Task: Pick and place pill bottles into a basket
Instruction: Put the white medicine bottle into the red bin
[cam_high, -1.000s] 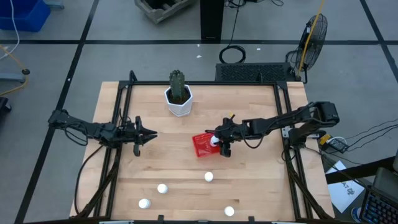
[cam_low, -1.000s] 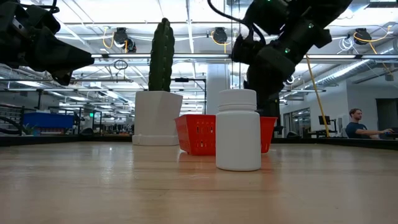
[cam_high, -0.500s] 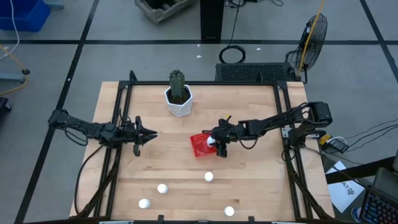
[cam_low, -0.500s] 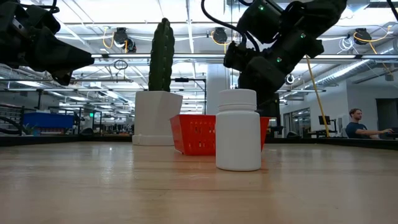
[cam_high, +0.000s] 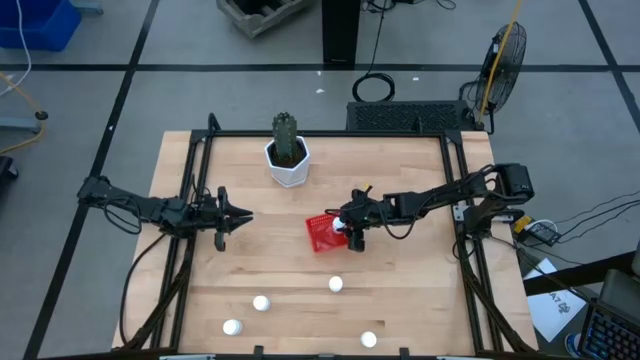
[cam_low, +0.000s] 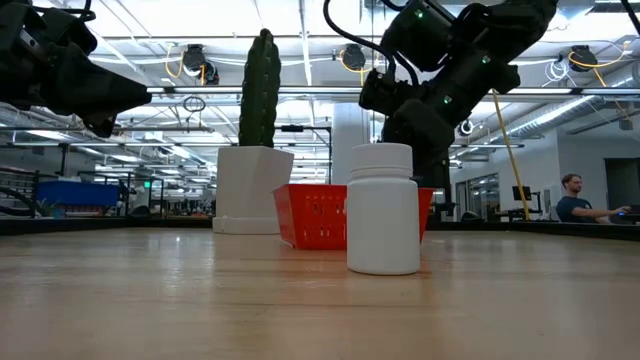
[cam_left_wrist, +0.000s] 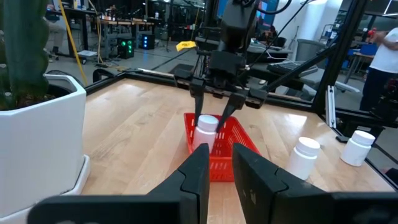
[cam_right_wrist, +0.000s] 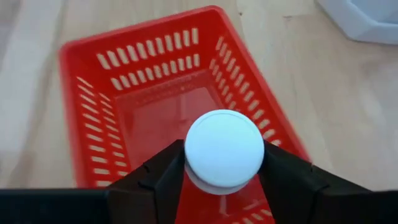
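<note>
My right gripper (cam_high: 345, 231) stands over the red mesh basket (cam_high: 322, 233) and is part open around a white pill bottle (cam_right_wrist: 224, 149). It also shows in the left wrist view (cam_left_wrist: 214, 121). Several more white bottles stand upright on the table near the front edge (cam_high: 336, 284) (cam_high: 261, 302) (cam_high: 232, 327) (cam_high: 369, 340). One of them is close in the low view (cam_low: 383, 208). My left gripper (cam_high: 244, 214) waits slightly open and empty at the table's left, level and pointing right. My right gripper has opened its two fingers (cam_right_wrist: 163, 174) around the bottle, on opposite sides just below the white cap (cam_right_wrist: 224, 149). The fingers come from above, pointing down. The bottle stays upright, its lower part inside the basket (cam_left_wrist: 205, 134). I cannot tell whether it touches the basket floor.
A white faceted pot with a green cactus (cam_high: 288, 160) stands behind the basket, toward the far edge. A black frame rail (cam_high: 460, 200) runs round the table. A person sits in the room beyond the table (cam_low: 572, 195).
My right gripper has gone a little toward the table's left edge with the bottle, further over the basket, then kept still. The basket has slid slightly the same way. The bottle stays upright between the opening fingers.
</note>
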